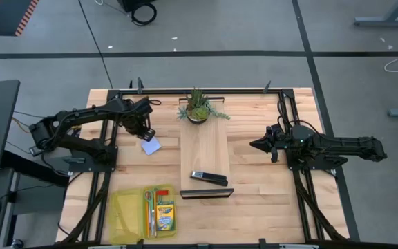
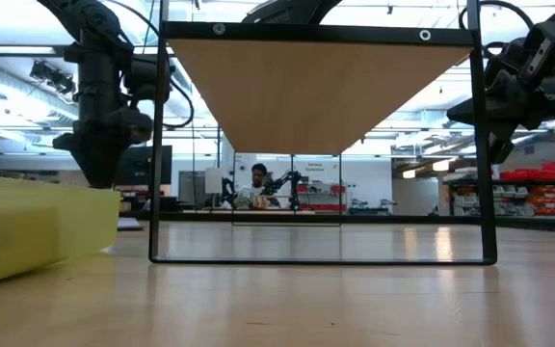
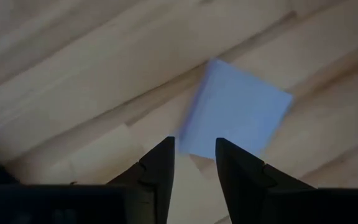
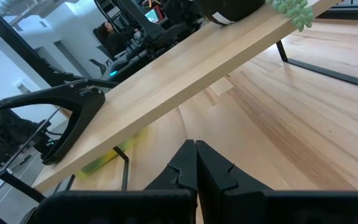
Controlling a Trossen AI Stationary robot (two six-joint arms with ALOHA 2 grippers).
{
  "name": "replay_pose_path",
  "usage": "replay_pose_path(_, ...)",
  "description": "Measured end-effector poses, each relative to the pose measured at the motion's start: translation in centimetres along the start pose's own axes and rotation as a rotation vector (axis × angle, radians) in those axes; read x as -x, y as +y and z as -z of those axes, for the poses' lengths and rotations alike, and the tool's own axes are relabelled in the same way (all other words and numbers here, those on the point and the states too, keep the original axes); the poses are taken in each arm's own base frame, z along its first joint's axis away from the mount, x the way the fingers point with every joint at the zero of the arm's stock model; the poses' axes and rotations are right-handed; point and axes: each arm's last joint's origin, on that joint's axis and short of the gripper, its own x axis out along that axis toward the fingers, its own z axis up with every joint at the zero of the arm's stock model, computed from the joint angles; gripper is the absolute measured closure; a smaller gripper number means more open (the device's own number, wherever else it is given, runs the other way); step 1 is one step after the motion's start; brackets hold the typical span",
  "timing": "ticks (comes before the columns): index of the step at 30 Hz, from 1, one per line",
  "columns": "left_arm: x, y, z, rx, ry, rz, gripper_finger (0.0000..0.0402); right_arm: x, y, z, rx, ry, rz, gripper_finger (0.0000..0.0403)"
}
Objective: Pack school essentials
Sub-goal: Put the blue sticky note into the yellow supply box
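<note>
On the table [image 1: 254,207], a bit left of the raised wooden shelf [image 1: 204,149], the pale blue-white note pad [image 1: 150,146] is seen lying flat on the wood. Right above it the left gripper [image 3: 192,152] is moving, fingers [image 3: 160,165] parted a little with a narrow gap showing, nothing held between them; whether the tips touch the pad can't be told. Down at the near left corner, the yellow tray [image 1: 126,214] is loaded with the yellow-green crayon box [image 1: 165,216] and green-handled scissors [image 1: 148,198]. Further out, the potted plant [image 1: 199,108] and black stapler [image 1: 209,178] are perched on the shelf. Off to the right, the right gripper [image 4: 196,155] is kept clenched and empty.
</note>
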Motion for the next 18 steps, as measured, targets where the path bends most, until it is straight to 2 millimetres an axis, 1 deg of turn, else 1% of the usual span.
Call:
replay_pose_path(4,0.00,0.12,-0.08,-0.004,-0.025,-0.047,0.0263,0.00,0.00,0.00,0.000,0.000,0.000,0.0397)
replay_pose_path(7,0.01,0.14,-0.10,-0.110,-0.027,-0.057,0.0258,0.00,0.00,0.00,0.000,0.000,0.000,0.0397)
replay_pose_path(9,0.00,0.11,-0.13,-0.149,-0.030,-0.055,0.0260,0.00,0.00,0.00,0.000,0.000,0.000,0.0397)
replay_pose_path(14,0.00,0.04,-0.07,-0.099,-0.028,-0.055,0.0275,0.00,0.00,0.00,0.000,0.000,0.000,0.0397)
replay_pose_path(18,0.00,0.06,-0.19,-0.094,-0.035,-0.043,0.0279,0.00,0.00,0.00,0.000,0.000,0.000,0.0397)
